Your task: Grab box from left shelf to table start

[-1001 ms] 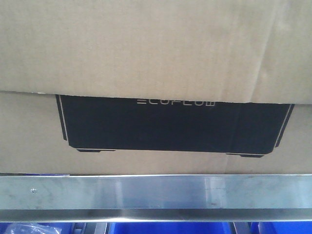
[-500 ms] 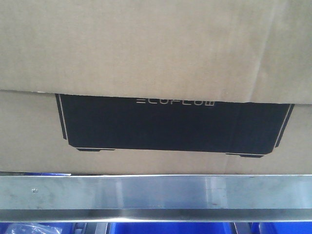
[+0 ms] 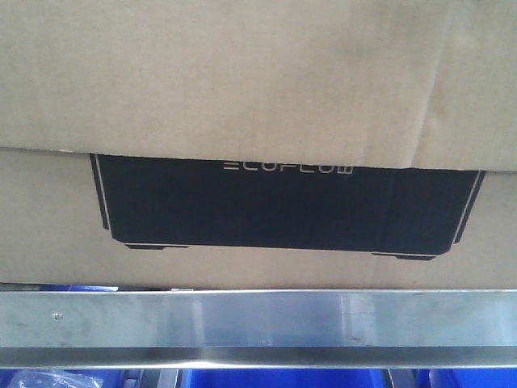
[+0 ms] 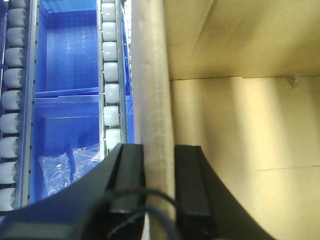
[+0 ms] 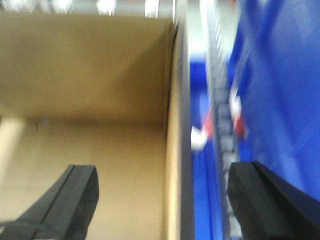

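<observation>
Blue plastic bins [image 3: 266,378] and tracks of white rollers [image 4: 111,95] form the backdrop behind and below the box [image 3: 242,81], a large brown cardboard carton that fills most of the front view. The shelf [image 3: 258,319] shows as a brushed silver front rail running just below the box's bottom edge, with a thin strip of blue between them at the left. A black panel [image 3: 283,210] with a thin white outline covers the box's lower front. On one side wall of the box, the left gripper [image 4: 160,150] pinches the cardboard edge, a black finger pressed on each face. On the opposite wall, in a blurred view, the right gripper [image 5: 162,172] is spread wide, straddling the wall without touching it. White "ECOFLOW" lettering [image 3: 288,169] runs along the panel's top. A small screw [image 3: 55,316] marks the rail below the box's left part.
</observation>
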Motion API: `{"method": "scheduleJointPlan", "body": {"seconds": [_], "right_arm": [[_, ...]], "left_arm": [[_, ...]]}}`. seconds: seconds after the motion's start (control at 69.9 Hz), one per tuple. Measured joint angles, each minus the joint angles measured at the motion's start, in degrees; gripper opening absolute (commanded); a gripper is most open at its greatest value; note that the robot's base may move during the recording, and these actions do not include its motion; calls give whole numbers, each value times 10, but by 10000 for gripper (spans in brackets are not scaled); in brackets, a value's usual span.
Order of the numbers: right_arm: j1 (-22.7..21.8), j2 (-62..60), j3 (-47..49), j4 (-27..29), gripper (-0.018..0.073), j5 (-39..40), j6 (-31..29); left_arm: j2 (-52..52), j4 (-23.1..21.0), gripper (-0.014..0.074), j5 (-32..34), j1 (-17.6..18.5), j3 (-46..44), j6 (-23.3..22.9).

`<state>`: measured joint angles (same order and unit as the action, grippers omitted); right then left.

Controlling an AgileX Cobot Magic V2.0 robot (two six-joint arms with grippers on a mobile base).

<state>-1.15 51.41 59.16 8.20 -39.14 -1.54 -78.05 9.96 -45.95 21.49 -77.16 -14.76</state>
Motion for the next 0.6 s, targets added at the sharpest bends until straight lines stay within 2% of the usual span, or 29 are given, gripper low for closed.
{"method": "scheduleJointPlan", "body": {"seconds": [0.286,0.372,0.486,0.601], "right_arm": [[0,143,75,-16,623,-23,-1],[0,176,78,-21,591,-23,-1],[0,210,78,-21,445,-25,-2],[0,225,78,-25,202,-26,-4]], "left_arm": [[0,1,-104,0,0,0,0],[0,1,-103,0,0,0,0],[0,1,-104,0,0,0,0],[0,1,-104,0,0,0,0]]}}
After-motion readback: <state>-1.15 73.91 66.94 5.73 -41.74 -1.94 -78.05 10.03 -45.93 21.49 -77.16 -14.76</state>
